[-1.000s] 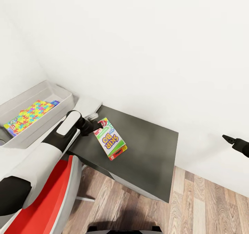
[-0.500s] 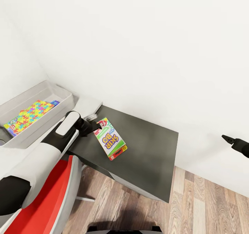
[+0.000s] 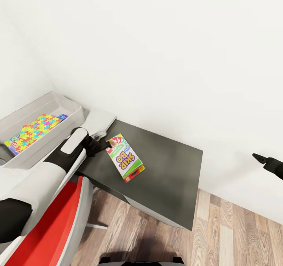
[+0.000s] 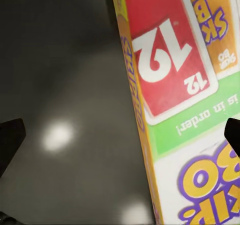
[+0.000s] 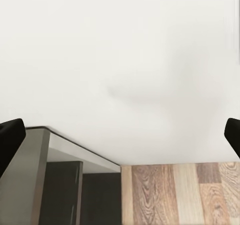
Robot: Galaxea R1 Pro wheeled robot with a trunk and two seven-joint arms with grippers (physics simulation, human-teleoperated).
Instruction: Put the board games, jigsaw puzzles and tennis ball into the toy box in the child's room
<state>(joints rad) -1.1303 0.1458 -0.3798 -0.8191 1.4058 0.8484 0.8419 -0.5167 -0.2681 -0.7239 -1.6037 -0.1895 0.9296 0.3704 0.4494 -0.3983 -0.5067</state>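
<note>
Head view: at the left edge of the frame sits the light-grey toy box (image 3: 72, 109), already holding a bright jigsaw puzzle (image 3: 36, 131) with a blue board game (image 3: 63, 117) peeking out at its upper right and a strip of another printed box at its lower left; what lies beneath cannot be told, and the tennis ball is not to be made out. The Skip-Bo box (image 3: 125, 157), the board game left outside, lies flat on the dark-grey counter (image 3: 173, 179) at centre frame, near the toy box. The left claw (image 3: 108, 143) reaches its upper end from the left; its state is not clear here. A red and white chair (image 3: 59, 222) fills the lower left, tucked against the counter edge under the left arm, and wooden floor (image 3: 236, 234) shows at lower right. The right claw (image 3: 259, 158) pokes in at the right edge, clear of the counter, holding nothing visible. Left wrist view: the left claw (image 4: 120, 140) is spread wide, its dark fingertips (image 4: 10, 137) at the two side edges of the frame, straddling the long orange edge of the Skip-Bo box (image 4: 175, 85) but not gripping it. Right wrist view: the right claw (image 5: 120, 135) is spread and empty, facing white wall (image 5: 120, 60), a corner of the counter (image 5: 65, 150) and floor. Judging from this, most toys seem stowed and the Skip-Bo grasp is yet to be made
</note>
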